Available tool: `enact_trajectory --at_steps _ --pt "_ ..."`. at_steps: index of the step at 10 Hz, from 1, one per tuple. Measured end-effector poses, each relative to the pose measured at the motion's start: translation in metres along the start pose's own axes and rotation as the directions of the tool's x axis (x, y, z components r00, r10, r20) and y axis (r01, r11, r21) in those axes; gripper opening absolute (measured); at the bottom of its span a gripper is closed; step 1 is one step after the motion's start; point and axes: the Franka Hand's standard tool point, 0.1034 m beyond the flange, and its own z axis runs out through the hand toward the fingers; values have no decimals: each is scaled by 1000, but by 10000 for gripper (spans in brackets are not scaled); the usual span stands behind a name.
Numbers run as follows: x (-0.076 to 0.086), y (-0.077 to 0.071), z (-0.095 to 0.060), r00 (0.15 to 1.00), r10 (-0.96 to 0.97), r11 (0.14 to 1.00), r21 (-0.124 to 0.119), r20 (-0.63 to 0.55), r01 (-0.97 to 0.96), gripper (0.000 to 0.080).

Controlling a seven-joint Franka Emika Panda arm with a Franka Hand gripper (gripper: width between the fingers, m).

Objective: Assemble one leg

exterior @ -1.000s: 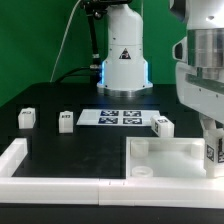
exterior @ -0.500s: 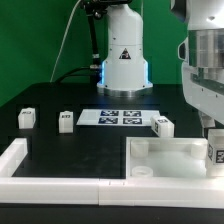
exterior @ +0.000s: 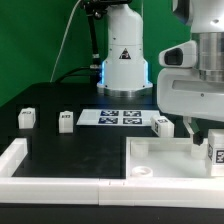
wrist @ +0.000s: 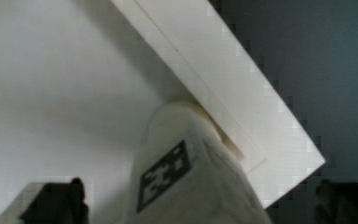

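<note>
Judging by its look, the leg [wrist: 190, 170] I am working with is a small rigid white plastic block: light, stiff, smooth-sided and probably a bit slippery, but not fragile. I would pinch it across two opposite flat faces near the middle, keeping the pads off the printed tag face if possible, since a glossy sticker gives poorer grip.

That leg stands at about four o'clock in the exterior view [exterior: 215, 153], inside the white tray-like part [exterior: 165, 160] against its raised rim, with its tag facing the camera. The gripper [exterior: 204, 135] hangs right above and beside it. In the wrist view two dark fingertips [wrist: 55, 203] show on either side of the leg with white tray surface visible between each tip and the block, so I read the jaws as spread and not pinching anything; whether either tip grazes the block I cannot tell.

Counting legs: four in all that I can see. One at nine o'clock [exterior: 27, 118], well apart from the rest; one just inward of it [exterior: 66, 121]; one at roughly three o'clock [exterior: 163, 125] just beside the marker board [exterior: 122, 117]; and the one under the gripper. One tray-like part, one marker board with four tags on it, one white L-shaped rail [exterior: 40, 172] along the near edge at seven o'clock, one arm base [exterior: 125, 55] at twelve o'clock.
</note>
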Motion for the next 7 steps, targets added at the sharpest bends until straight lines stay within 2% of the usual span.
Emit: enact_trajectory --at_steps 2,4,6,7 --pt "1 3 2 964 -266 964 -5 2 266 649" --pt "3 4 1 914 -406 914 -7 0 406 649" --pt "6 6 0 833 -554 833 -16 0 553 403" --pt "5 6 0 838 -546 838 -15 0 546 403"
